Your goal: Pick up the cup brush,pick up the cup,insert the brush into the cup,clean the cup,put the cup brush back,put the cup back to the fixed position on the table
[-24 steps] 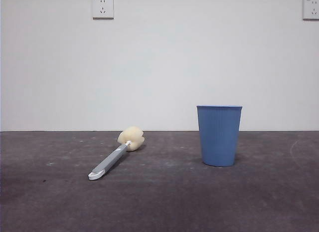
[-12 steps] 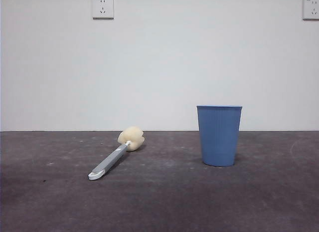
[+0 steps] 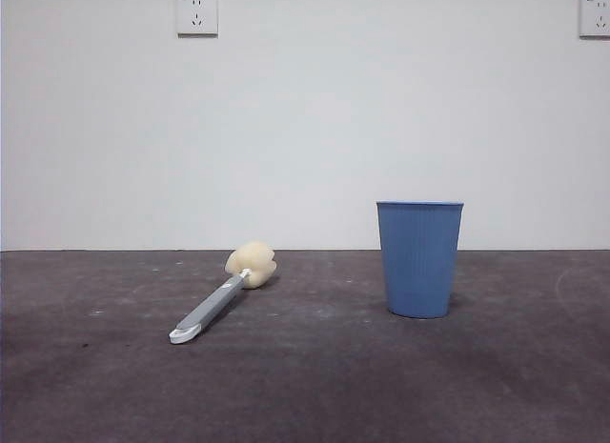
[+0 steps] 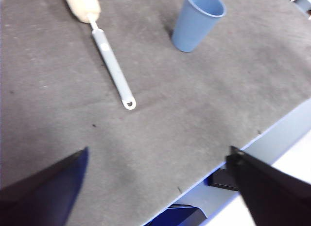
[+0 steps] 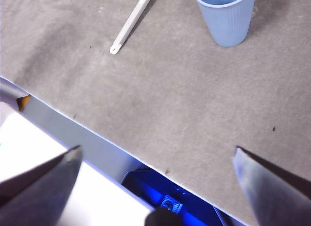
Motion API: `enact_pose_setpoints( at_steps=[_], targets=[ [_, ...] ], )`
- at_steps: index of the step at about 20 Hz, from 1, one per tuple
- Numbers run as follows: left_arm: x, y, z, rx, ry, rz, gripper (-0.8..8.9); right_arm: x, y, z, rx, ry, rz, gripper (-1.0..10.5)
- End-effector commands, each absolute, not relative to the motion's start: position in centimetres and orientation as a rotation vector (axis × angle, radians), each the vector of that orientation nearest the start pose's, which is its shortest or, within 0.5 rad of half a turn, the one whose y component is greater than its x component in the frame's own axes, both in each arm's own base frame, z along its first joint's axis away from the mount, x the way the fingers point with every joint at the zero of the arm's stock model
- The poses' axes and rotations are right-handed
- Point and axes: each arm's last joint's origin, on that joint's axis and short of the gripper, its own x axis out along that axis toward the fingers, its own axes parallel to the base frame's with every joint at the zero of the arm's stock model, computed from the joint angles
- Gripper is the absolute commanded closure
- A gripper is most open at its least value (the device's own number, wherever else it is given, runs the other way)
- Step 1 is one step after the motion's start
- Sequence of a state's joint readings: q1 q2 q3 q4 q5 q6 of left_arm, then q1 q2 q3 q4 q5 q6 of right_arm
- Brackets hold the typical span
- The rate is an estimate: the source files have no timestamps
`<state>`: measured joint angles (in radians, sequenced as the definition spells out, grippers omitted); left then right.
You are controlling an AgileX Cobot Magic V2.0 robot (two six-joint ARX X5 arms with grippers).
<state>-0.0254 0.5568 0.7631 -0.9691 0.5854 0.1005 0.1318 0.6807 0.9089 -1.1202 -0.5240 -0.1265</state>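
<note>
The wall fills the upper half of the front view, carrying two sockets: one whole, the other cut off by the frame's right edge. Below it the surface spreads dark grey and scuffed; its near edge shows only in the wrist views, and what lies under that edge is blurred blue and hard to make out.

Neither arm appears in the front view. The left end effector hangs high above the near part of the surface, tilted so that its camera looks down on both task things; its two dark jaws stand wide apart with nothing between them, only their tips in frame. The right end effector hangs likewise over the surface's near edge, jaws spread wide and holding nothing, the jaw tips blurred.

One cup stands upright on the surface, to the right in the front view, well apart from the brush; in the right wrist view its far rim is cut off. One cup brush lies flat to the left, its sponge head toward the wall and its white looped tip toward the near edge. The right wrist view shows only its handle; the head is out of frame.
</note>
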Motion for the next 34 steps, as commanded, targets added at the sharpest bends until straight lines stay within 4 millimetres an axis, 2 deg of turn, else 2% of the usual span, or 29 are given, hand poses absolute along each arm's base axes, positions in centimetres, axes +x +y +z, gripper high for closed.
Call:
enact_pose_setpoints(
  at_steps=[1, 7, 11, 16, 20, 24, 28, 34],
  targets=[
    [9.7, -1.8, 29.2, -0.134, 0.726, -0.589, 2.76, 9.6, 2.8, 31.2, 0.065, 0.842, 0.666, 3.2],
    [12.2, -2.7, 29.8, -0.124, 0.761, -0.580, 2.77, 9.6, 2.8, 31.2, 0.066, 0.842, 0.666, 3.2],
    [15.9, -5.7, 28.9, -0.090, 0.815, -0.544, 2.79, 9.6, 2.8, 31.2, 0.068, 0.843, 0.664, 3.2],
    [19.7, -11.3, 25.9, -0.004, 0.850, -0.473, 2.79, 9.6, 2.8, 31.3, 0.081, 0.843, 0.658, 3.2],
    [22.3, -14.3, 22.3, 0.014, 0.902, -0.417, 2.81, 9.6, 2.8, 31.3, 0.081, 0.843, 0.658, 3.2],
    [25.0, -16.0, 19.5, 0.062, 0.977, -0.347, 2.82, 9.6, 2.8, 31.3, 0.081, 0.842, 0.658, 3.2],
    [27.3, -17.5, 18.5, 0.081, 0.989, -0.322, 2.83, 9.6, 2.8, 31.3, 0.088, 0.845, 0.655, 3.2],
    [28.4, -18.1, 16.6, 0.103, 1.016, -0.262, 2.84, 9.6, 2.8, 31.3, 0.088, 0.844, 0.656, 3.2]
  ],
)
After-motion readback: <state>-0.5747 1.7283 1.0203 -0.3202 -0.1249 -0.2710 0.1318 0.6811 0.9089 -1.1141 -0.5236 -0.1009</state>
